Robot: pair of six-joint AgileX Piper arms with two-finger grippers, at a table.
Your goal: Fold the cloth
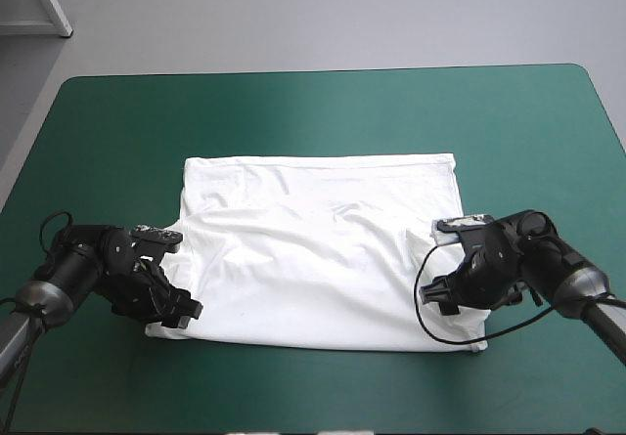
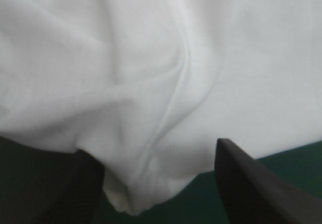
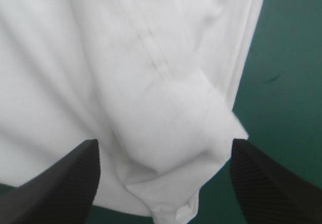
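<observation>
Table w/ teal-green cover fills most of the high view, far edge across the upper part of the frame, rounded corners. Grey floor beyond it. Cover is bare except for the cloth & the arms.

T-shirt lies spread flat, approx. centre frame, a bit toward the lower half. Roughly rectangular, far edge straight, soft creases running across the middle.

Hard to see: in the high view both wrists cover their own fingers, so spread can't be read there. Lower right corner of the shirt is partly behind the right arm. In both wrist views the cloth runs off the frame w/ no full outline. In the left wrist view one finger is dim & blurred.

Left gripper sits lower left in the high view, at the shirt's near left corner. Its wrist view shows the fingers wide apart, a rolled fold of white cloth bunched betw. them, cover showing beside & under it. Can't tell if either finger touches the fabric.

Right gripper sits lower right, at the shirt's right edge near the lower corner. Fingers spread wide too, a folded lobe w/ a stitched seam lying betw. them, not pinched. Cover visible beside the cloth's edge.
</observation>
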